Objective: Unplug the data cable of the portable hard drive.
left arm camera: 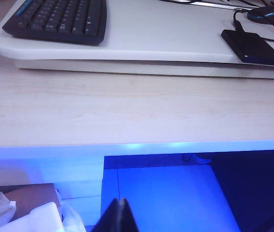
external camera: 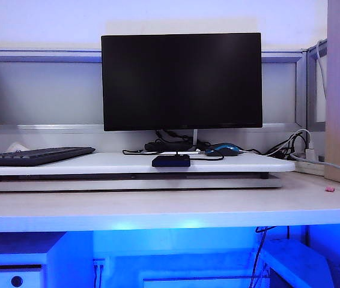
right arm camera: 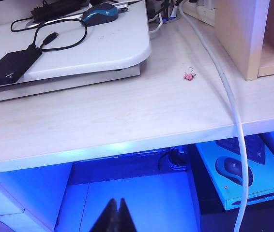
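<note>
The portable hard drive (external camera: 171, 160) (left arm camera: 251, 47) (right arm camera: 8, 67) is a flat black box lying at the front edge of the white raised board (external camera: 128, 163). The thin black data cable (right arm camera: 85, 35) (left arm camera: 235, 21) runs from the drive's rear end and loops over the board behind it, ending in a small plug (right arm camera: 50, 38) that lies loose. My left gripper (left arm camera: 120, 215) and right gripper (right arm camera: 116, 215) both hang above table height, out past the desk's front edge, far from the drive, shut on nothing. Neither shows in the exterior view.
A black keyboard (external camera: 35, 156) lies left on the board, a blue-and-black mouse (external camera: 224, 149) behind the drive, a monitor (external camera: 182, 81) at the back. A pink clip (right arm camera: 189, 75), a white cord (right arm camera: 229, 96) and a wooden cabinet (right arm camera: 243, 34) are on the right.
</note>
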